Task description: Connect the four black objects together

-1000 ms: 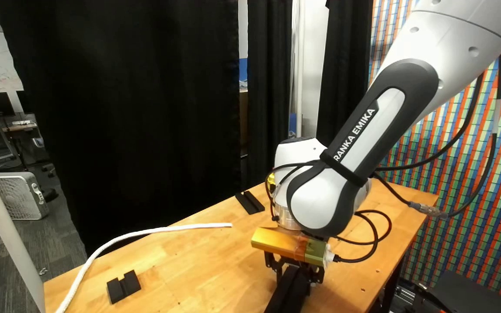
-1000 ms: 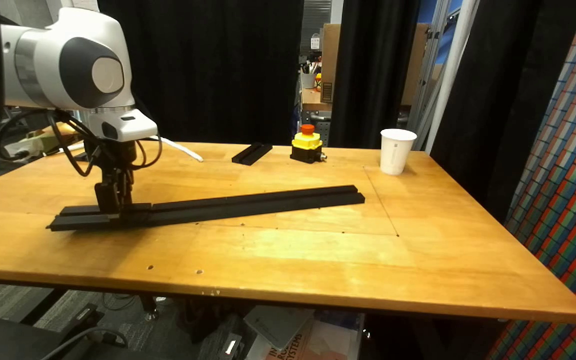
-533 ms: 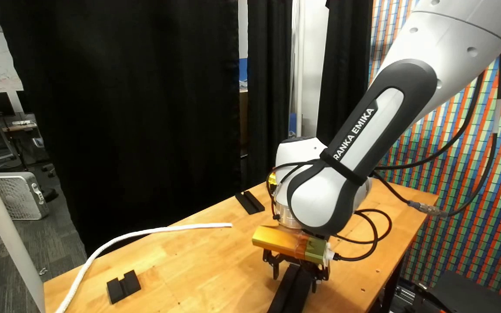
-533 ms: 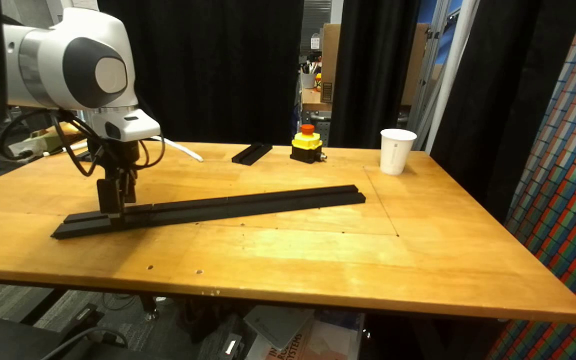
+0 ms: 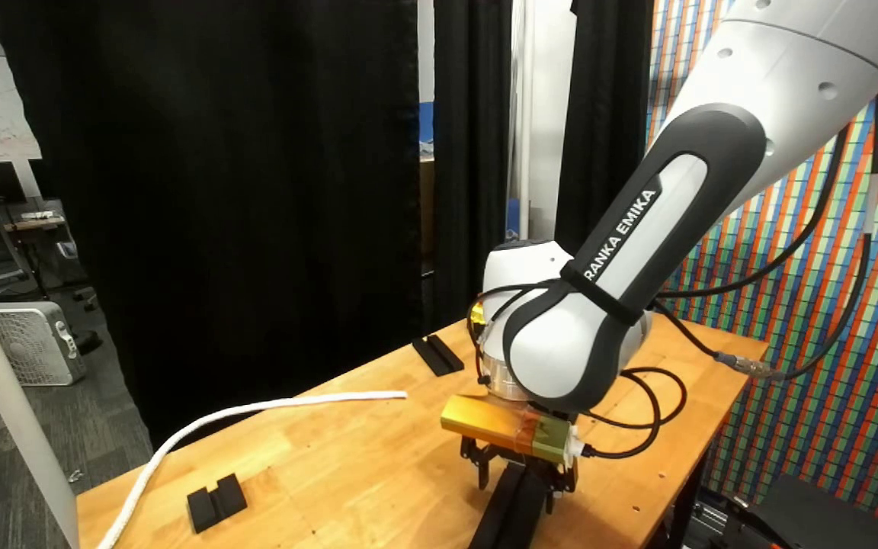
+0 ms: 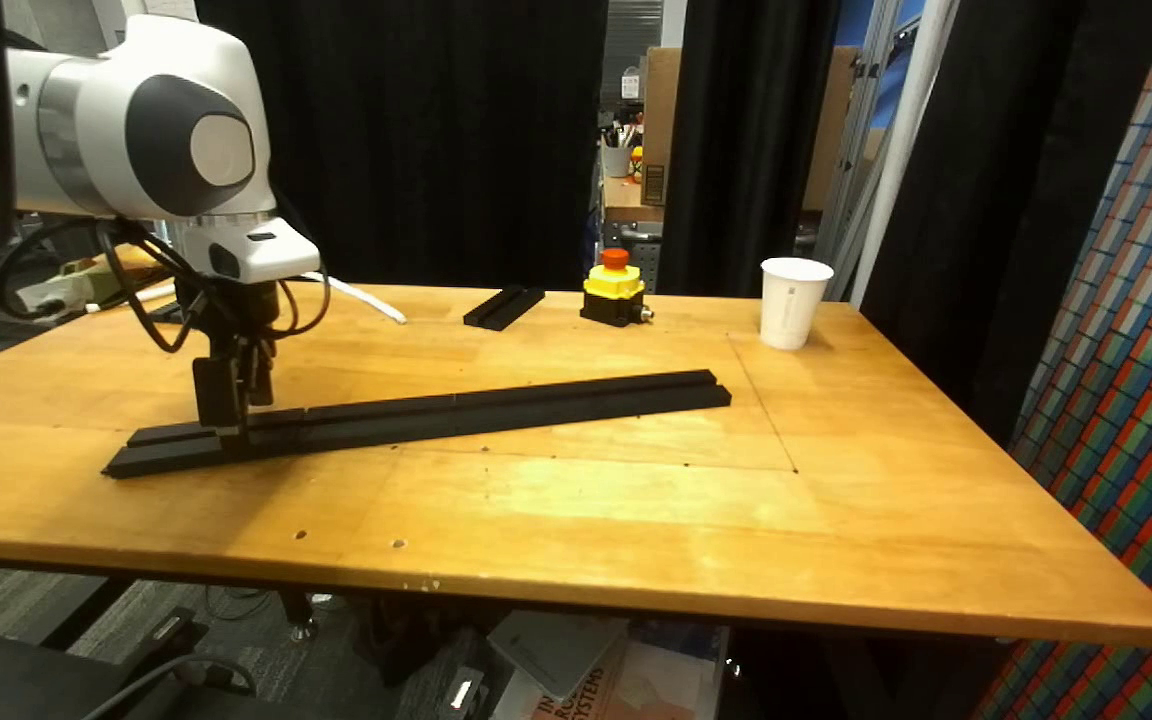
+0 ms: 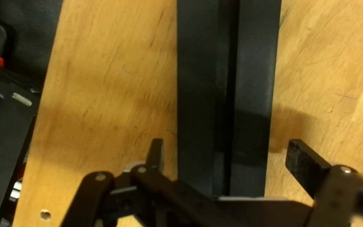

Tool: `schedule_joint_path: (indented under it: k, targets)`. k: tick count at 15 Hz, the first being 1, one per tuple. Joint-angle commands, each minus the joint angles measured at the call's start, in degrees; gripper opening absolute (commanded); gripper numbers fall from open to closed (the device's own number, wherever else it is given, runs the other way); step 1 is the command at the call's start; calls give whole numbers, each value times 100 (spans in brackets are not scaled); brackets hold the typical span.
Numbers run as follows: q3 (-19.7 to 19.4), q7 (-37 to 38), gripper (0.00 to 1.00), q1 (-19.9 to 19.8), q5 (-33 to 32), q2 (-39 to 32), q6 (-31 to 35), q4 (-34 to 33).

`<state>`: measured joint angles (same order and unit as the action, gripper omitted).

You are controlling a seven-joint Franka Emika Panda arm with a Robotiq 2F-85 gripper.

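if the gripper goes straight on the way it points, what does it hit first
Likely the wooden tabletop: the gripper has its jaws open astride the black bar, though their height is hard to judge.

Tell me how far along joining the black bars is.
Done, it seems: the black bars lie end to end in one line.
In hand: nothing; the open gripper straddles them near one end, gaps on both sides.
Left: probably backing off that end; whether all four are locked is unclear.

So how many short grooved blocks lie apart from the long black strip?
2: one block near the emergency-stop button, another block near the white cord. The arm may hide more.
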<state>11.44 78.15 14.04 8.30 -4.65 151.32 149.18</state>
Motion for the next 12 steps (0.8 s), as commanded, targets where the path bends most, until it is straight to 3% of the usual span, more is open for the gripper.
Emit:
schedule_joint_path:
  k: [1, 8, 10, 12]
  targets:
    - [14, 232, 100, 3, 188, 125, 124, 55]
    - [13, 208, 100, -37, 421, 280, 123, 74]
    - [-27, -97, 100, -98, 294, 502, -288, 31]
    - [-63, -939, 100, -195, 240, 816, -830, -26]
